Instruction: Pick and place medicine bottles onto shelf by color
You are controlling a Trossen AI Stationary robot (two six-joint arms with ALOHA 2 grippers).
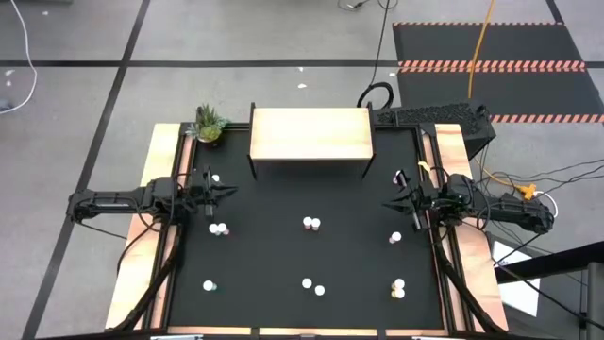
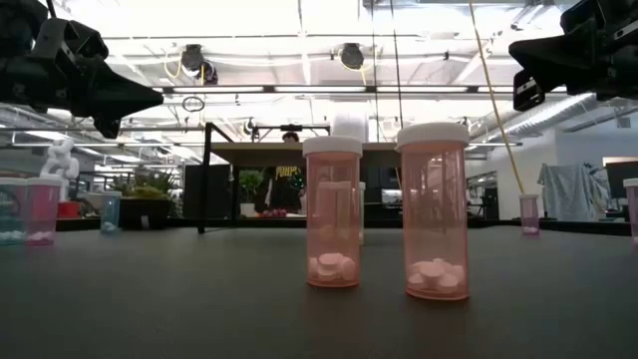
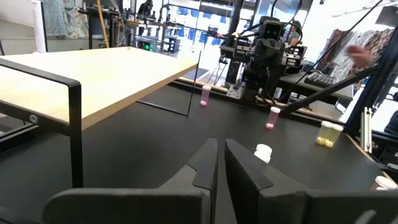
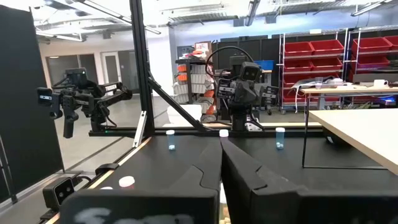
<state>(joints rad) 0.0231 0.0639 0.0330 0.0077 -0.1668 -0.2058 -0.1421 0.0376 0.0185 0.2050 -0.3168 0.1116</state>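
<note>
The shelf [image 1: 310, 134] stands at the middle of the table's [image 1: 283, 246] far edge, its light wooden top bare. A small potted plant [image 1: 209, 124] sits at the far left corner, just beside the shelf.

The left gripper [image 1: 230, 192] hangs above the table near its left edge, fingers clenched together with nothing between them; in the left wrist view the two dark fingers [image 3: 205, 163] meet in a thin seam. The right gripper [image 1: 387, 205] hangs near the right edge, pointing inward, likewise clenched on nothing [image 4: 219, 163].

The medicine bottles are all on the table, none on the shelf. One stands near the left edge just beside the left gripper [image 1: 215, 178], and a pair sits a little nearer [image 1: 219, 229]. A pair stands at the table's centre [image 1: 311, 224]. Two are near the right gripper [image 1: 396, 238], one beyond it and one nearer. Along the near edge lie one towards the left [image 1: 209, 285], two in the middle [image 1: 313, 286] and a pair towards the right [image 1: 398, 287].

In the low view, two pink bottles [image 2: 332, 211] [image 2: 433, 210] with white caps stand upright side by side, apart, with white tablets in the bottom.
</note>
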